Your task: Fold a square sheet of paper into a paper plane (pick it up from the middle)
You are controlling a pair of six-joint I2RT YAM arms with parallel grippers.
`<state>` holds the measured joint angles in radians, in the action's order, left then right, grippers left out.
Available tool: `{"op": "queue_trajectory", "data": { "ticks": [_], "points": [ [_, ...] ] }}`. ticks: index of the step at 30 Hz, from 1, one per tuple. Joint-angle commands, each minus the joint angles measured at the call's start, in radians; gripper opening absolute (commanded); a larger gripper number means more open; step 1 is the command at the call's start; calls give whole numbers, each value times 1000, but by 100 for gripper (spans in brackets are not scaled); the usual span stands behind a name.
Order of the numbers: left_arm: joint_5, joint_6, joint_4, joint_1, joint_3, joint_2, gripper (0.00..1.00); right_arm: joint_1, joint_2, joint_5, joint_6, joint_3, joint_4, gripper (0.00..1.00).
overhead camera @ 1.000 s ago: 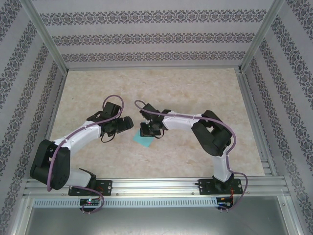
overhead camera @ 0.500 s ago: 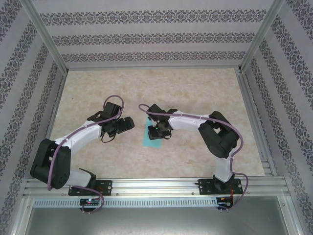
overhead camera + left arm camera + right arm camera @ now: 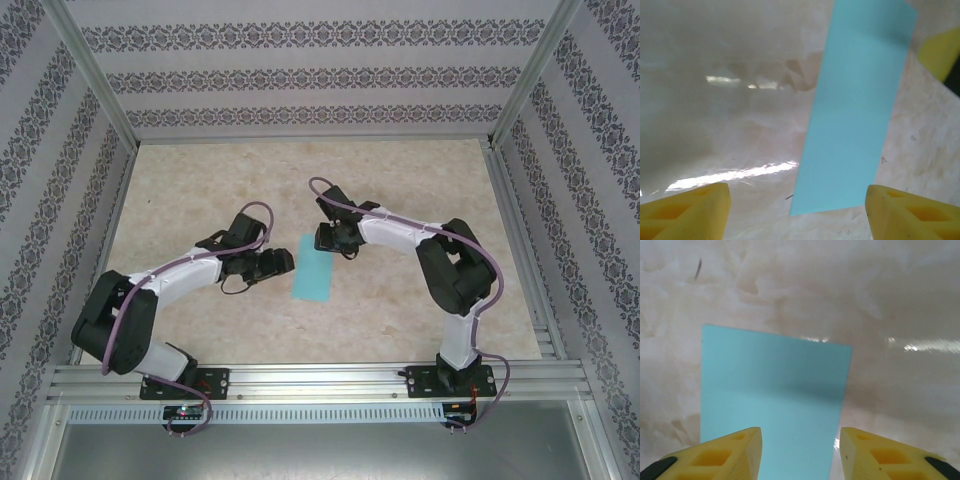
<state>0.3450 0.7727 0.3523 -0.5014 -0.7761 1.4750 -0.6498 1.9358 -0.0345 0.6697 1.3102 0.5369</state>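
Marbled beige table (image 3: 400,190), and it looks like just 1 fold is in.
Top view: flat turquoise paper sheet (image 3: 317,268), a narrow rectangle, lies between left gripper (image 3: 285,262) and right gripper (image 3: 322,240). Left wrist: jaws wide, sheet (image 3: 855,110) ahead, unheld. Right wrist: jaws apart above sheet (image 3: 770,400), gripping nothing; nose and wing folds likely remain.

Turquoise paper (image 3: 315,268), seemingly marbled beige table (image 3: 400,180)

A purpose-built robot booth (lab-style): aluminium frame (image 3: 97,80), wallpapered panels (image 3: 300,75), marbled tabletop (image 3: 400,180), mounting rail (image 3: 320,378).
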Motion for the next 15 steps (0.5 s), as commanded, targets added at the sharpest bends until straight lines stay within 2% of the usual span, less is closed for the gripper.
{"op": "queue_trajectory", "data": {
  "ticks": [1,10,15],
  "points": [
    [51,34,-74,-36,12,24,68,7,43,1,19,44,-34,45],
    [55,72,-70,-93,-2,77,66,51,102,-56,30,7,-116,44],
    [49,91,-47,-117,-16,95,70,72,111,-75,55,-46,-142,43]
  ]
}}
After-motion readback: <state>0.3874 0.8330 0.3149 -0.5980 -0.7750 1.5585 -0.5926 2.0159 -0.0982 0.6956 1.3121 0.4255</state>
